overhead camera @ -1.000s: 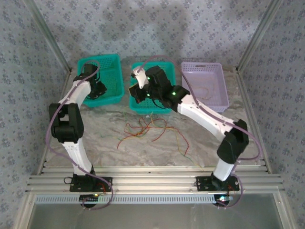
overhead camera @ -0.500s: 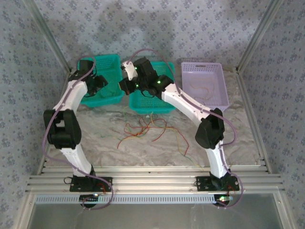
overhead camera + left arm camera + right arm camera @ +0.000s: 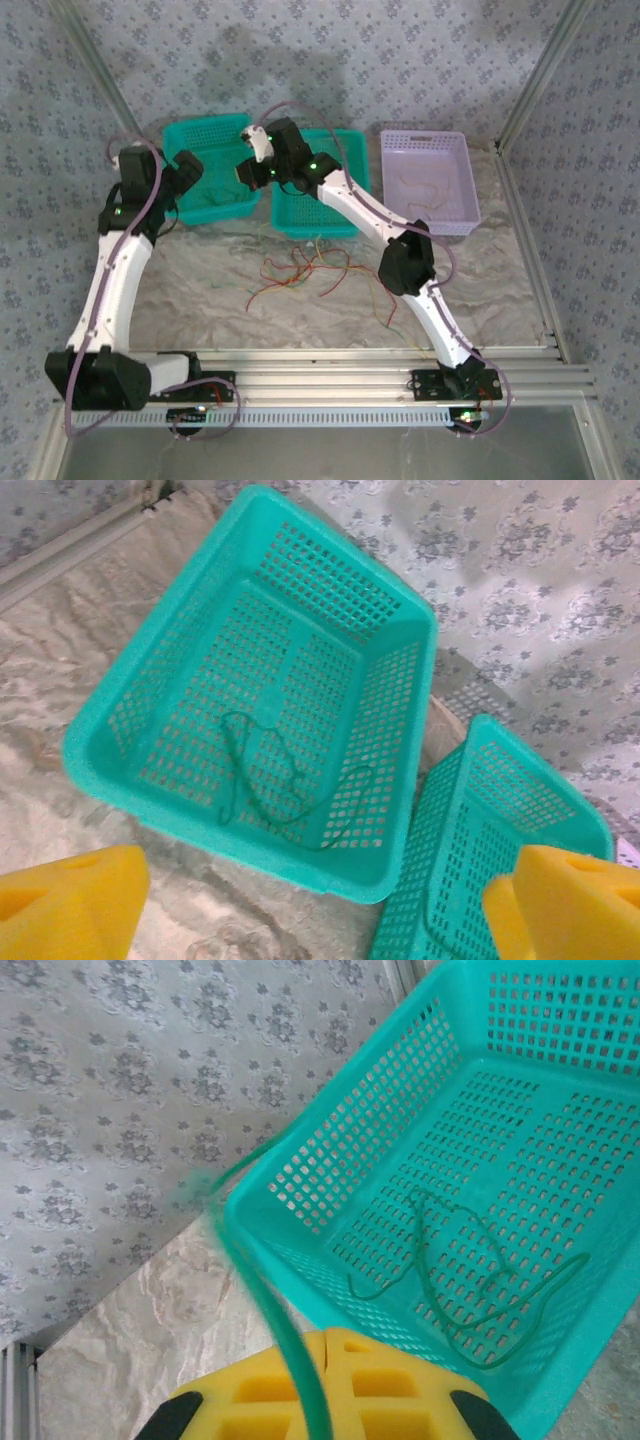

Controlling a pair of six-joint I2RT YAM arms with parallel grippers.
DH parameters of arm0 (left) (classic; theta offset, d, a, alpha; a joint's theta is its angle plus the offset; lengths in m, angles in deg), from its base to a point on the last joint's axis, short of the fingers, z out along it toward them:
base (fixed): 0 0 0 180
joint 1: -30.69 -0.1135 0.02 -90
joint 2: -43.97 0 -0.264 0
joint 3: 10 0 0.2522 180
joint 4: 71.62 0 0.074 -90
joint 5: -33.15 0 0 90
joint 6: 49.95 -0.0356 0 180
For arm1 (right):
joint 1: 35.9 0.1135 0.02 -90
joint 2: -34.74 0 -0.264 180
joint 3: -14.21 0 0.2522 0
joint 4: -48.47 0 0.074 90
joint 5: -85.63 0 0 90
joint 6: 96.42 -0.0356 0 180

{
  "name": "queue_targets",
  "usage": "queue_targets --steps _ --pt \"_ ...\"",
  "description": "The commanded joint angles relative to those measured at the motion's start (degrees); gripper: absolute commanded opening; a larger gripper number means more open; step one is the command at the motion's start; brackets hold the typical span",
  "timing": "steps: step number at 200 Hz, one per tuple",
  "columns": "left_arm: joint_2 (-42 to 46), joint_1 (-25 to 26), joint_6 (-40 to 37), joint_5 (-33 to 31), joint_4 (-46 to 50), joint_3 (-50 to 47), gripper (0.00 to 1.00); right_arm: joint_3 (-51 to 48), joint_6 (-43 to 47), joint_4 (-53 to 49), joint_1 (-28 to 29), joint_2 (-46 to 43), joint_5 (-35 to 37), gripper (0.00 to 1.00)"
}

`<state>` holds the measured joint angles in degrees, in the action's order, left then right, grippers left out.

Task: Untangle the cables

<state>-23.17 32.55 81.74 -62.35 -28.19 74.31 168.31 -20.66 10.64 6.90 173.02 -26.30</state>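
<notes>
The pale marbled counter (image 3: 200, 285) carried three perforated plastic baskets along its far side. The left teal basket (image 3: 210, 125) served as the reference: a second teal basket (image 3: 320, 215) stood just beside it on the right, and a lilac basket (image 3: 425, 136) stood further right again.

The right claw (image 3: 250, 172) hung at the left teal basket's right edge, over the gap between the two teal baskets. In its wrist view the yellow claw (image 3: 325, 1345) was closed on a thin green cable (image 3: 260, 1290). The cable's long axis ran up and to the left from the fingers, outside the basket's corner (image 3: 300, 1170). The basket's open floor lay ahead and to the right of the claw. A release there would probably need a short move that way, over the rim.

The left claw (image 3: 188, 165) was at the same basket's left edge. Its yellow pads (image 3: 75, 900) were spread wide with nothing between them.

A loose green cable (image 3: 250, 780) lay coiled on the floor of the left teal basket (image 3: 180, 640). The remaining tangle of red, green and yellow cables (image 3: 310, 268) lay on the counter, on the near side of the basket and to its right, well apart from both claws. The empty left claw seemed the freer one to fetch from it.
</notes>
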Motion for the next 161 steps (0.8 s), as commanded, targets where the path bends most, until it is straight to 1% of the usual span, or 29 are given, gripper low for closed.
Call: queue_targets --steps 1,27,58,88,131,161 --pt "6.54 -0.17 1.8 -3.43 -1.02 -4.1 0.98 4.4 -2.02 1.75 -0.42 3.96 -0.85 0.0" --pt "12.56 0.0 1.98 -4.68 0.02 -8.14 1.0 8.03 -1.8 3.16 -0.14 7.53 -0.65 0.0" --pt "17.29 0.77 1.62 -5.84 1.05 -11.35 1.0 8.43 1.02 7.23 0.96 9.56 3.74 0.0" --pt "18.88 1.61 -0.04 -7.46 2.21 -13.28 1.0 12.69 0.46 7.54 1.53 13.62 4.45 0.0" --pt "20.37 2.97 -1.88 -9.31 0.99 -15.34 1.0 12.95 0.27 7.6 1.85 16.38 5.55 0.0" --pt "20.35 3.23 -1.7 -9.0 0.29 -16.03 1.0 13.21 0.31 6.03 1.84 17.28 4.01 0.0"
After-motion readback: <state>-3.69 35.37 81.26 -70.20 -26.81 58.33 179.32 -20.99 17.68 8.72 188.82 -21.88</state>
